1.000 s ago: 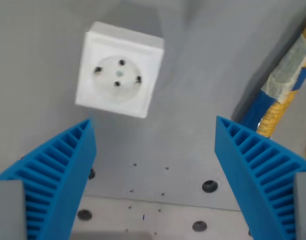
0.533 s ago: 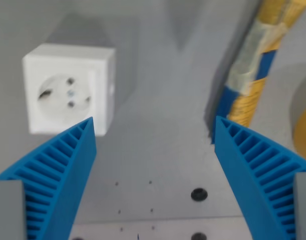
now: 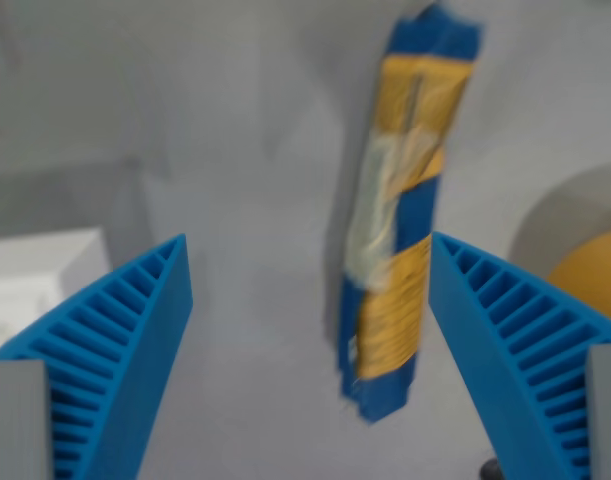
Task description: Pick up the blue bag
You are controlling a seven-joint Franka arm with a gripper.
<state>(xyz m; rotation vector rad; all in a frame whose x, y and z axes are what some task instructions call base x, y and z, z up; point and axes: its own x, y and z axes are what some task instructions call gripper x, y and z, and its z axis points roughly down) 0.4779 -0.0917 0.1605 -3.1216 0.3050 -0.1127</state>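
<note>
My claw hangs wide open, fingers apart, above the blue bag lying w/ nothing gripped.

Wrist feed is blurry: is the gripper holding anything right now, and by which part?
Nothing is held. The gripper is open, and the blue bag lies on the surface between the fingers, untouched.

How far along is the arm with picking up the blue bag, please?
Done: the blue bag is now framed between the open fingers. In hand: nothing; the gripper hangs clear of it. Left: descend, close on the bag, lift.
</note>
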